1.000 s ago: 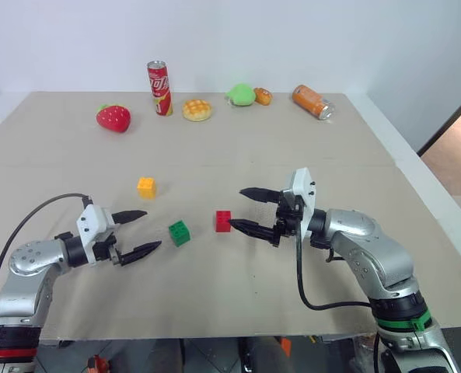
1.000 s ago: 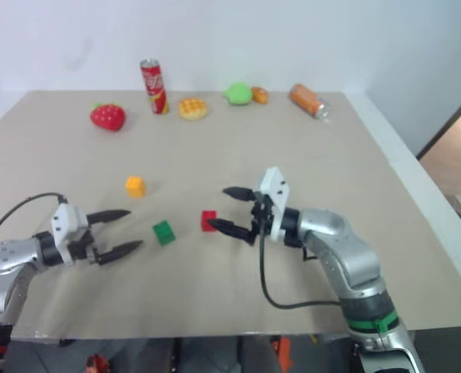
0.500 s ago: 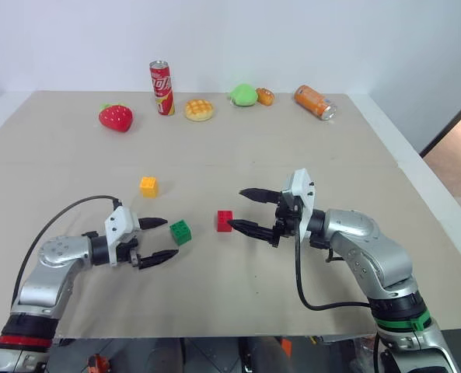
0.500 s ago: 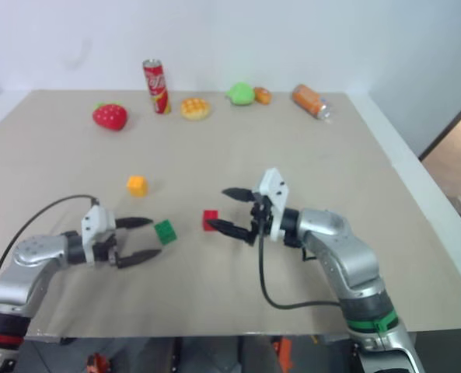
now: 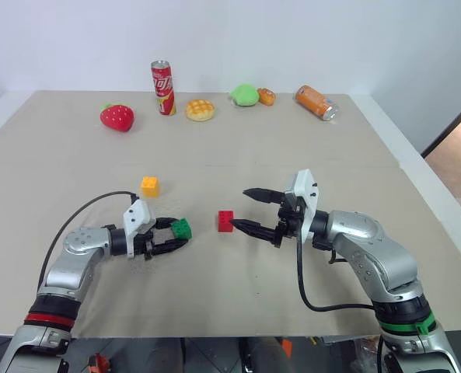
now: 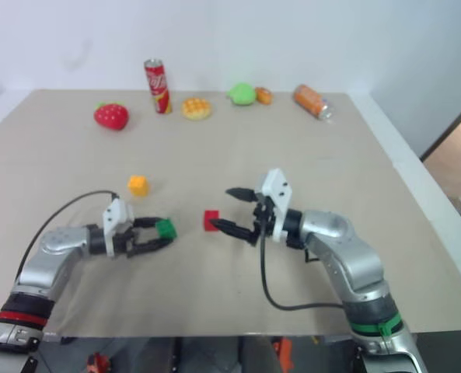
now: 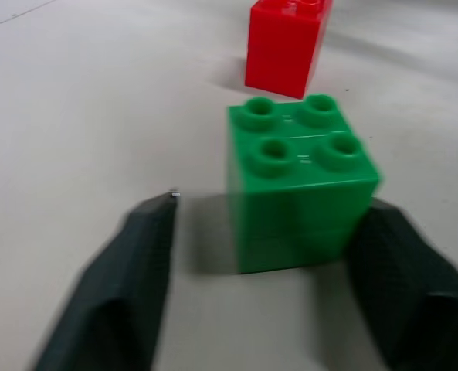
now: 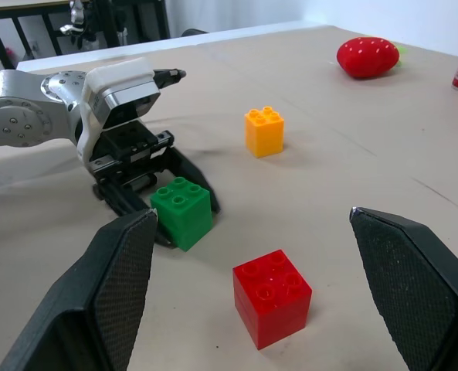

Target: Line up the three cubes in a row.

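Note:
Three studded cubes stand on the tan table: orange-yellow [image 5: 148, 186], green [image 5: 182, 228] and red [image 5: 225, 221]. The green and red ones are side by side with a gap between them; the orange-yellow one is farther back to the left. My left gripper [image 5: 175, 233] lies low on the table with the green cube [image 7: 298, 182] between its fingers. One finger is against the cube and the other finger [image 7: 147, 247] stands a narrow gap away. My right gripper [image 5: 240, 208] hangs wide open just right of the red cube [image 8: 272, 297], its lower fingertip close to it.
Along the far edge stand a red strawberry toy [image 5: 116, 117], an upright red can [image 5: 162, 77], a yellow bun toy [image 5: 200, 109], a green toy [image 5: 245, 95] and a lying orange can [image 5: 314, 102]. The table's right edge [image 5: 417, 179] drops off.
My left gripper has moved right and down to the green cube, and its fingers have closed in from wide open to either side of it. The right gripper has stayed put.

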Motion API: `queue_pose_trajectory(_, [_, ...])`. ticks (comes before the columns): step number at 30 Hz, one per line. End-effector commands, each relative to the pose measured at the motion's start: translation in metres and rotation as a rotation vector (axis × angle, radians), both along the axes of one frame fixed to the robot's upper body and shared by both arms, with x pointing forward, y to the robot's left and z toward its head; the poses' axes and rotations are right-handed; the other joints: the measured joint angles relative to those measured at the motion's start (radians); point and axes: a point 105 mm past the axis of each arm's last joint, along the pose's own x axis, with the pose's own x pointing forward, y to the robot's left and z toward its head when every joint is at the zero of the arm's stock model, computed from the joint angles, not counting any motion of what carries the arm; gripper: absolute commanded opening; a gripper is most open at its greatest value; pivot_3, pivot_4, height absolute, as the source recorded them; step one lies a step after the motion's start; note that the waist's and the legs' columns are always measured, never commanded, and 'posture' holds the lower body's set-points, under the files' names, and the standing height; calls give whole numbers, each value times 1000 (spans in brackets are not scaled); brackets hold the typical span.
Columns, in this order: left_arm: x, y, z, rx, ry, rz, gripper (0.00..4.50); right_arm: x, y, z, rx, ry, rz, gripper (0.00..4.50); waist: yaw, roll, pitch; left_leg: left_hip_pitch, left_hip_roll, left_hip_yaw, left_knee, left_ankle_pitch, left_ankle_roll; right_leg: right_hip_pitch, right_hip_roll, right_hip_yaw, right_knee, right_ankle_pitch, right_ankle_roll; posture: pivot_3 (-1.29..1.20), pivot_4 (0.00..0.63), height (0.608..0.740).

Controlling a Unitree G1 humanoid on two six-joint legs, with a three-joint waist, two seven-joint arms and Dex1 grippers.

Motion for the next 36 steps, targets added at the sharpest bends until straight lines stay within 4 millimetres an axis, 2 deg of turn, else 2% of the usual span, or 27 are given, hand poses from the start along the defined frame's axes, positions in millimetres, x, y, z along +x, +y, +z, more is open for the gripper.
queue_pose_trajectory(1, [-2, 2, 4, 9, -7, -25, 1400, -2, -2, 11, 15, -42, -1, 4140, 0, 0, 0, 0, 0, 0, 0, 0, 0, 0, 0, 0, 0, 0, 0, 0, 150, 740])
queue_pose_trajectory(7, [7, 11, 8, 53, -61, -56, 1320, -1, 0, 11, 11, -44, 11, 4140, 0, 0, 0, 0, 0, 0, 0, 0, 0, 0, 0, 0, 0, 0, 0, 0, 150, 740])
queue_pose_trajectory(15, [44, 11, 29, 72, -114, -130, 1320, -4, -3, 11, -7, -43, 5, 4140, 2, 0, 0, -1, 0, 0, 1, 0, 0, 0, 0, -1, 0, 0, 0, 0, 150, 740])
queue_pose_trajectory(18, [51, 7, 33, 73, -117, -156, 1320, -7, -5, 10, -10, -39, -7, 4140, 1, 0, 0, -2, 0, 0, 1, 0, 0, 0, 0, 0, 0, 0, 1, 0, 150, 740])
queue_pose_trajectory(27, [39, -6, 17, 111, -77, -309, 1320, -15, -11, 7, -12, -25, -57, 4140, -1, 0, 0, -2, 0, -1, 0, -2, 4, -1, 1, 0, 0, -3, 2, 0, 150, 740])
queue_pose_trajectory(36, [28, 13, 3, 157, -34, -329, 1320, -19, -12, 6, -15, -15, -57, 4140, -3, 0, 0, -1, 0, -1, 1, -2, 4, 0, 1, 0, 0, -2, 1, 0, 150, 740])
